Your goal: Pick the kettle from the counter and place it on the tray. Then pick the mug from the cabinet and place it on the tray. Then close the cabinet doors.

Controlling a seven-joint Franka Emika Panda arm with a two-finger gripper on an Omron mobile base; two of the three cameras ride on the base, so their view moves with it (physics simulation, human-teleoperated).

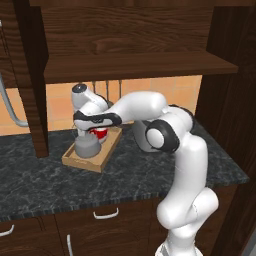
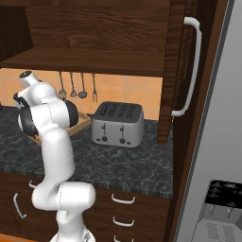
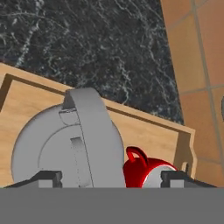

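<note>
The red mug (image 3: 146,171) is seen on the tray (image 3: 148,131) beside the kettle (image 3: 65,144), gripper (image 3: 111,177) spread open above; a light, rigid, glossy-slick body, best taken across its sides.

Orange tiled wall (image 2: 120,90) with hanging utensils (image 2: 75,86), silver toaster (image 2: 117,124), perhaps a steel fridge (image 2: 222,156) alongside.

Even flat rendered light, soft shadows, sharp focus

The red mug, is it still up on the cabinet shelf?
No, the red mug sits in the wooden tray beside the grey kettle on the counter.
</note>
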